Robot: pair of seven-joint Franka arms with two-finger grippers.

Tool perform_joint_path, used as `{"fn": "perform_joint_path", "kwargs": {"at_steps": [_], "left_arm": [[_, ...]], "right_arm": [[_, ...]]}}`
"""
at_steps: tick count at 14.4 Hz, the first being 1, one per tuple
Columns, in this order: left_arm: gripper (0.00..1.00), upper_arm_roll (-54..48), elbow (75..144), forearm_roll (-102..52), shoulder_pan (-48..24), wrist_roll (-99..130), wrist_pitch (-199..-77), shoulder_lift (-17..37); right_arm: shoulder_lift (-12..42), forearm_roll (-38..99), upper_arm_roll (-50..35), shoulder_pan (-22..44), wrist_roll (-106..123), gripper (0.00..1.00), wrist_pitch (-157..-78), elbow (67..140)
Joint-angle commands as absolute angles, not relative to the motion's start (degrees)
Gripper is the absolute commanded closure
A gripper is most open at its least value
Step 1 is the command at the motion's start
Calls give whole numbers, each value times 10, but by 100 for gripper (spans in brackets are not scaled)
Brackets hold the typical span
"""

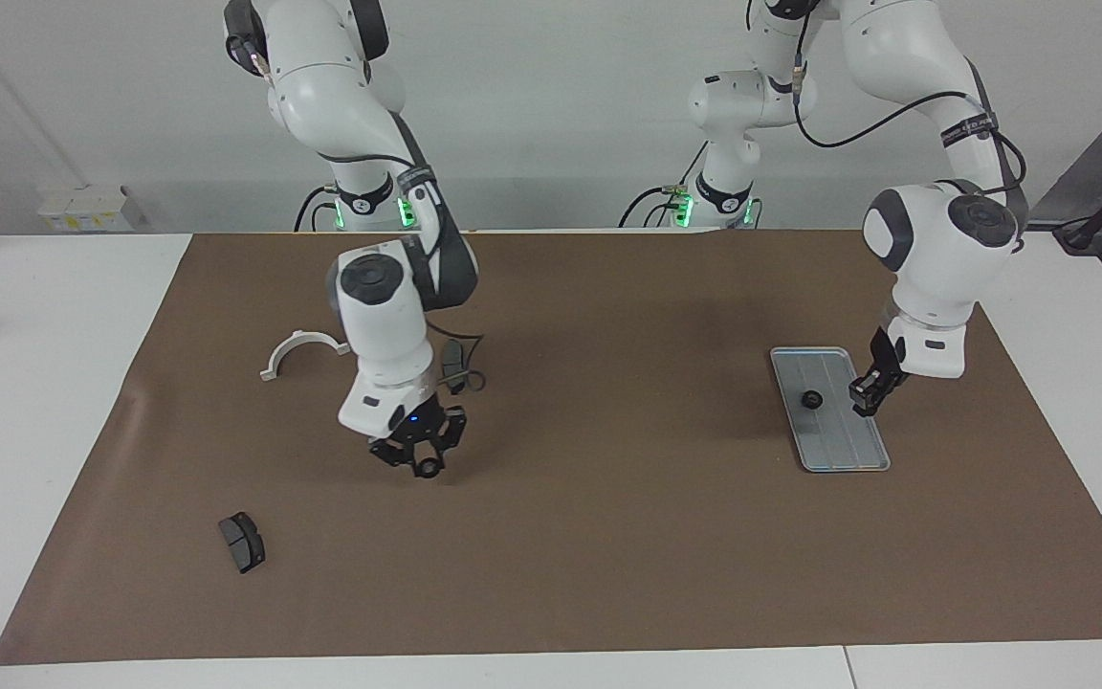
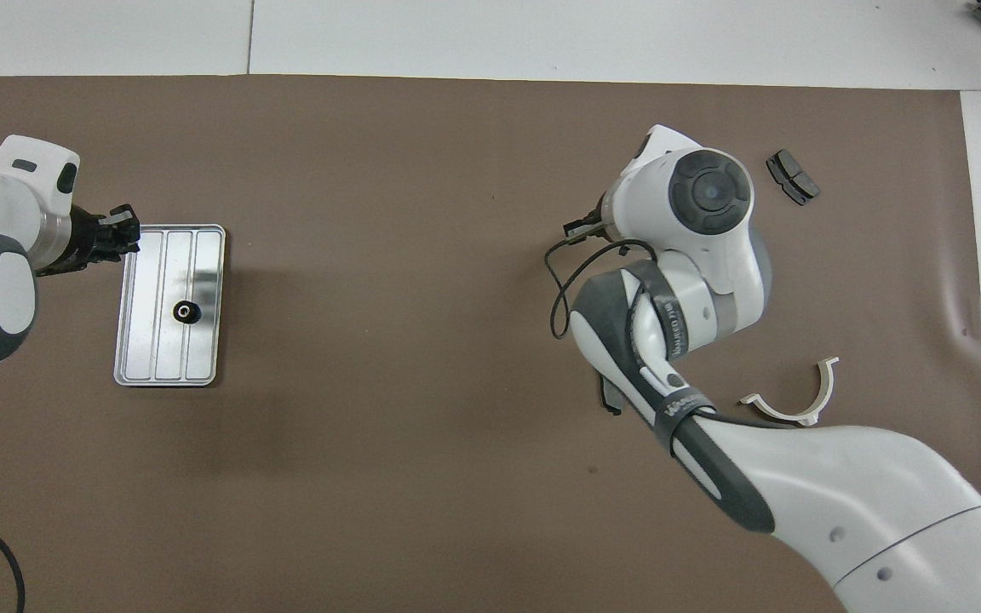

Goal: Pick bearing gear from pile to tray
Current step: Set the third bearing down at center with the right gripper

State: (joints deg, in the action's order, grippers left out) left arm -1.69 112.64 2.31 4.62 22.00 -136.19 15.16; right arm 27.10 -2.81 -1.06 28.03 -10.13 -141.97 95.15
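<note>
Gear [image 1: 811,399] [image 2: 186,312] flat in the metal tray [image 1: 843,450] [image 2: 201,255], toward the left arm's end of the brown mat [image 1: 608,555]. Left claw [image 1: 871,394] [image 2: 120,238] partly closed, likely on something, low over the tray's outer rim. Right claw [image 1: 427,464] up over the bare mid-mat, narrowed on what looks like a second gear [image 1: 429,467]. White half-ring [image 1: 302,349] [image 2: 793,400] and one dark pad [image 1: 453,364] nearer the robots. Another pad [image 1: 242,542] [image 2: 793,177] farther out, toward the right arm's end.
</note>
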Motion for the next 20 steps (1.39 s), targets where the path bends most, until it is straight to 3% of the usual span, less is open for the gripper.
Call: {"fn": "perform_joint_path", "kwargs": {"at_steps": [1, 4, 5, 6, 7, 8, 10, 11, 14, 17, 20], "left_arm": [[100, -22, 1154, 16, 41, 209, -1421, 170], [100, -22, 1172, 16, 40, 202, -1435, 176], [90, -21, 1176, 15, 40, 201, -1437, 175], [38, -21, 1177, 16, 40, 200, -1435, 174], [0, -21, 1170, 16, 39, 201, -1426, 174], [0, -22, 1166, 16, 37, 203, -1409, 164], [0, -27, 1128, 16, 37, 203, -1328, 137], [0, -34, 1101, 16, 34, 210, -1298, 134], [0, -43, 1066, 16, -9, 268, -1292, 141], [0, -42, 1074, 15, -78, 350, -1314, 142], [0, -40, 1070, 23, -147, 430, -1338, 178]], "right_arm": [[286, -24, -18, 305, -111, 85, -1469, 948], [318, -30, -17, 361, -116, 84, -1545, 947], [327, -31, -17, 370, -116, 82, -1554, 947], [334, -30, -17, 383, -117, 71, -1555, 946], [336, -30, -17, 390, -120, 66, -1555, 944], [336, -30, -17, 392, -124, 56, -1555, 943], [336, -29, -17, 393, -138, 7, -1554, 943], [336, -27, -17, 392, -141, 0, -1554, 942], [337, -19, -13, 369, -151, 0, -1533, 913], [319, -22, -19, 300, -148, 0, -1410, 861], [262, -1, -27, 238, -147, 0, -1303, 849]]}}
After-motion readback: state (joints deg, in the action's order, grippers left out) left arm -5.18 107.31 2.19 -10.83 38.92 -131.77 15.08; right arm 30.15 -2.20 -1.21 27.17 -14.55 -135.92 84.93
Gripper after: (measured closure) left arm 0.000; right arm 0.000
